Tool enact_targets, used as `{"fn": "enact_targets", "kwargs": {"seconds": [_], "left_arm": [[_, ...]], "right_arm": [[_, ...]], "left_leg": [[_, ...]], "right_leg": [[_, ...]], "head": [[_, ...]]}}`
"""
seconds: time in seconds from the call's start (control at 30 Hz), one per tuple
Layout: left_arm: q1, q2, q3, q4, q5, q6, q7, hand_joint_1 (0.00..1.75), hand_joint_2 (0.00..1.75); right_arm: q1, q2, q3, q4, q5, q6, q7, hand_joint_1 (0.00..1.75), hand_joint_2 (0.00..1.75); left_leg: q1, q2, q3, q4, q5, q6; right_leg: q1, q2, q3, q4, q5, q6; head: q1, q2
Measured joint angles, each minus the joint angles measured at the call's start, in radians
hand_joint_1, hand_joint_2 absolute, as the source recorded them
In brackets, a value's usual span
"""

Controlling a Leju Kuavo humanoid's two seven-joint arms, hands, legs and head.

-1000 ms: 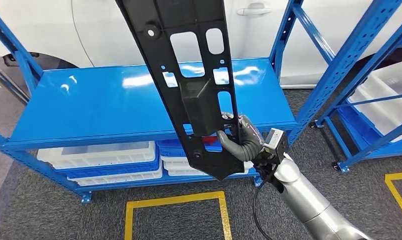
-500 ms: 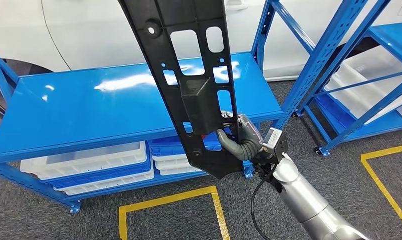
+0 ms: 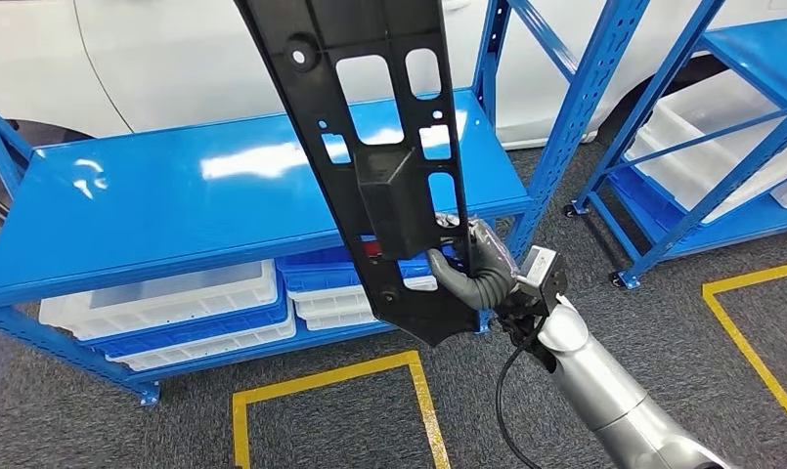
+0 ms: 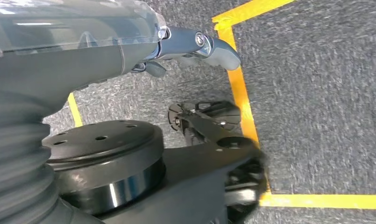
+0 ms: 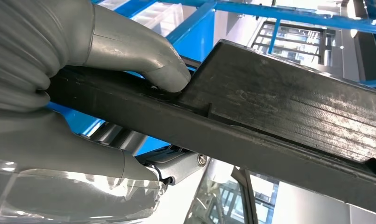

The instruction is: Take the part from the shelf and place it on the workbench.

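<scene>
Upright and a little tilted, a long black part [image 3: 370, 147] with cut-out windows, gripped near its lower end by the right hand [image 3: 472, 269]. Thick grey thumb [image 3: 448, 278] pressed across the near face, just below a raised boxy block on the part; lighter fingers [image 3: 492, 256] wrapped round the far edge, behind the panel. Most of the part well above the fingers, running out of the top of the head view; a short pointed tail below them. From the right wrist view, thumb [image 5: 148, 60] bent down onto the part's edge [image 5: 279, 121] right where the thicker block steps up, lower fingers [image 5: 83, 161] curled under the opposite side, so the panel clamped between the two. Held in the air, touching nothing but the hand.

Behind the part and beyond the fingers, a blue shelf [image 3: 174, 205] with a glossy top board and white trays [image 3: 174, 303] on its lower level. A second blue rack [image 3: 702, 147] well off to the outer side of the right hand. Yellow floor tape [image 3: 321, 381] on grey carpet, below the part's tail.

Left hand [image 4: 195, 46] low over the carpet, beside a line of yellow tape [image 4: 242, 93], holding nothing; fingers mostly hidden, so spread or curled cannot be told.
</scene>
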Motion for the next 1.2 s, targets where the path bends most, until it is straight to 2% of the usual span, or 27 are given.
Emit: {"fn": "enact_targets", "kwargs": {"seconds": [0.07,0.1,0.2,0.23,0.27,0.3,0.37,0.4,0.43,0.47,0.5,0.53,0.57,0.63,0.67,0.73,0.77,0.8,0.9,0.93,0.97,1.0,1.03,1.07,1.13,1.17,1.2], "left_arm": [[-0.003,0.000,0.000,0.000,0.000,0.000,-0.001,0.00,1.75],[-0.003,0.000,0.000,0.000,0.000,0.000,-0.001,0.00,1.75],[-0.002,0.000,0.000,0.000,0.000,0.001,-0.003,0.00,1.75],[-0.001,0.000,0.000,0.000,0.000,0.001,-0.004,0.00,1.75],[-0.002,0.000,0.000,0.000,0.000,0.002,-0.004,0.00,1.75],[-0.003,0.000,0.000,0.000,0.000,0.002,-0.005,0.00,1.75],[-0.004,0.000,0.000,0.000,0.000,0.002,-0.006,0.00,1.75],[-0.004,0.000,0.000,0.000,0.000,0.002,-0.006,0.00,1.75],[-0.003,0.000,0.000,0.001,0.000,0.002,-0.006,0.00,1.75],[-0.003,0.000,0.000,0.001,0.000,0.002,-0.007,0.00,1.75],[-0.003,0.000,0.000,0.001,0.000,0.002,-0.007,0.00,1.75],[-0.003,-0.001,0.000,0.001,0.000,0.002,-0.007,0.00,1.75],[-0.003,-0.001,0.000,0.001,0.000,0.002,-0.008,0.00,1.75],[-0.003,-0.003,0.000,0.001,0.000,0.002,-0.009,0.00,1.75],[-0.002,-0.004,0.000,0.001,-0.001,0.002,-0.010,0.00,1.75],[-0.001,-0.004,0.000,0.001,-0.001,0.001,-0.012,0.00,1.75],[-0.001,-0.004,0.000,0.001,-0.001,0.001,-0.012,0.00,1.75],[0.000,-0.004,0.000,0.001,-0.001,0.001,-0.012,0.00,1.75],[0.001,-0.004,0.000,0.001,-0.002,0.001,-0.012,0.00,1.75],[0.001,-0.004,0.000,0.001,-0.002,0.000,-0.012,0.00,1.75],[0.001,-0.004,0.000,0.001,-0.002,0.000,-0.012,0.00,1.75],[0.001,-0.004,0.000,0.001,-0.002,0.000,-0.012,0.00,1.75],[0.000,-0.004,0.000,0.001,-0.002,0.000,-0.013,0.00,1.75],[-0.001,-0.004,0.000,0.001,-0.002,0.000,-0.013,0.00,1.75],[-0.004,-0.004,0.000,0.001,-0.001,0.000,-0.013,0.00,1.75],[-0.004,-0.004,0.000,0.001,-0.001,0.000,-0.012,0.00,1.75],[-0.004,-0.004,0.000,0.001,0.000,0.000,-0.012,0.00,1.75]], "right_arm": [[-0.001,0.000,0.000,0.000,-0.001,0.000,0.000,1.75,1.75],[-0.001,0.000,0.000,0.000,-0.001,0.000,0.000,1.75,1.75],[0.000,-0.001,0.000,-0.001,-0.002,0.000,0.000,1.75,1.75],[0.001,0.000,0.000,-0.001,-0.002,0.000,0.000,1.75,1.75],[0.002,0.000,0.000,0.000,-0.002,0.000,0.000,1.75,1.75],[0.002,0.001,-0.001,0.000,-0.002,0.000,0.000,1.75,1.75],[0.003,0.002,-0.001,0.000,-0.002,0.000,0.000,1.75,1.75],[0.005,0.002,-0.001,0.000,-0.002,0.000,0.000,1.75,1.75],[0.006,0.002,-0.001,0.000,-0.002,0.000,0.000,1.75,1.75],[0.007,0.002,-0.001,0.000,-0.002,0.000,0.000,1.75,1.75],[0.008,0.002,-0.001,0.000,-0.002,0.000,0.000,1.75,1.75],[0.008,0.002,-0.001,0.000,-0.002,0.000,0.000,1.75,1.75],[0.008,0.002,-0.001,-0.001,-0.002,0.000,0.000,1.75,1.75],[0.008,0.002,-0.003,-0.006,-0.002,0.000,0.000,1.75,1.75],[0.007,0.002,-0.004,-0.008,-0.003,0.000,0.000,1.75,1.75],[0.008,0.002,-0.006,-0.010,-0.004,0.000,0.001,1.75,1.75],[0.008,0.002,-0.006,-0.010,-0.005,0.000,0.001,1.75,1.75],[0.008,0.002,-0.006,-0.011,-0.005,0.000,0.002,1.75,1.75],[0.011,-0.004,-0.006,-0.014,-0.007,0.000,0.003,1.75,1.75],[0.012,-0.007,-0.006,-0.014,-0.008,0.000,0.003,1.75,1.75],[0.014,-0.009,-0.006,-0.014,-0.008,0.000,0.003,1.75,1.75],[0.017,-0.010,-0.006,-0.015,-0.008,0.000,0.004,1.75,1.75],[0.019,-0.010,-0.006,-0.017,-0.009,0.000,0.004,1.75,1.75],[0.020,-0.010,-0.007,-0.021,-0.009,0.000,0.005,1.75,1.75],[0.021,-0.010,-0.011,-0.027,-0.011,-0.001,0.005,1.75,1.75],[0.021,-0.010,-0.014,-0.030,-0.012,0.000,0.006,1.75,1.75],[0.021,-0.010,-0.016,-0.030,-0.013,0.001,0.006,1.75,1.75]], "left_leg": [[0.000,-0.005,0.087,-0.140,0.040,0.007],[-0.002,-0.008,0.110,-0.183,0.052,0.013],[-0.009,-0.009,0.108,-0.206,0.074,0.036],[-0.009,-0.006,0.103,-0.208,0.085,0.043],[-0.008,-0.004,0.095,-0.211,0.097,0.050],[-0.006,-0.002,0.084,-0.213,0.110,0.056],[-0.006,0.000,0.055,-0.212,0.132,0.062],[-0.006,0.001,0.040,-0.211,0.143,0.062],[-0.007,0.001,0.024,-0.209,0.153,0.061],[-0.007,0.002,0.009,-0.208,0.163,0.061],[-0.007,0.002,-0.005,-0.206,0.173,0.059],[-0.007,0.002,-0.017,-0.204,0.182,0.057],[-0.008,0.002,-0.027,-0.203,0.191,0.054],[-0.009,0.003,-0.036,-0.204,0.209,0.046],[-0.009,0.003,-0.037,-0.207,0.219,0.041],[-0.006,0.004,-0.038,-0.214,0.232,0.029],[-0.006,0.004,-0.044,-0.206,0.218,0.023],[-0.005,0.003,-0.054,-0.180,0.183,0.017],[-0.002,0.002,-0.100,0.002,0.032,0.004],[-0.001,0.002,-0.107,0.061,0.015,0.001],[0.000,0.002,-0.102,0.096,0.024,-0.001],[0.002,0.002,-0.082,0.097,0.051,-0.003],[0.004,0.002,-0.045,0.063,0.081,-0.004],[0.007,-0.001,0.008,0.000,0.092,-0.004],[0.006,-0.008,0.108,-0.145,0.068,0.002],[0.004,-0.011,0.134,-0.190,0.051,0.007],[-0.001,-0.011,0.140,-0.211,0.047,0.015]], "right_leg": [[0.000,0.002,-0.017,0.009,0.011,0.008],[0.000,0.003,-0.022,0.013,0.016,0.014],[-0.003,0.004,-0.032,0.011,0.037,0.033],[-0.005,0.005,-0.036,0.013,0.032,0.038],[-0.007,0.006,-0.045,0.028,0.010,0.043],[-0.009,0.006,-0.058,0.063,-0.031,0.047],[-0.012,0.006,-0.091,0.189,-0.136,0.055],[-0.013,0.006,-0.102,0.255,-0.170,0.057],[-0.013,0.006,-0.102,0.300,-0.181,0.059],[-0.013,0.006,-0.087,0.311,-0.170,0.058],[-0.012,0.006,-0.053,0.286,-0.146,0.056],[-0.011,0.005,-0.004,0.230,-0.121,0.053],[-0.008,0.003,0.054,0.153,-0.112,0.047],[0.000,-0.001,0.140,0.024,-0.124,0.035],[0.004,-0.002,0.158,-0.008,-0.133,0.029],[0.005,-0.002,0.152,-0.020,-0.117,0.017],[0.003,-0.003,0.145,-0.025,-0.105,0.009],[0.001,-0.005,0.134,-0.028,-0.091,0.002],[0.000,-0.006,0.088,-0.029,-0.051,-0.008],[0.001,-0.006,0.070,-0.027,-0.038,-0.007],[0.001,-0.006,0.052,-0.025,-0.026,-0.005],[0.000,-0.005,0.033,-0.021,-0.014,-0.002],[0.000,-0.005,0.015,-0.015,-0.004,0.001],[-0.001,-0.004,-0.001,-0.007,0.004,0.006],[0.000,-0.002,-0.025,0.008,0.019,0.017],[-0.001,-0.002,-0.031,0.011,0.027,0.023],[-0.002,-0.001,-0.035,0.012,0.036,0.030]], "head": [[0.000,0.000],[0.000,0.000],[0.000,0.000],[0.000,0.000],[0.000,0.000],[0.000,0.000],[0.000,0.000],[0.000,0.000],[0.000,0.000],[0.000,0.000],[0.000,0.000],[0.000,0.000],[0.000,0.000],[0.000,0.000],[0.000,0.000],[0.000,0.000],[0.000,0.000],[0.000,0.000],[0.000,0.000],[0.000,0.000],[0.000,0.000],[0.000,0.000],[0.000,0.000],[0.000,0.000],[0.000,0.000],[0.000,0.000],[0.000,0.000]]}}
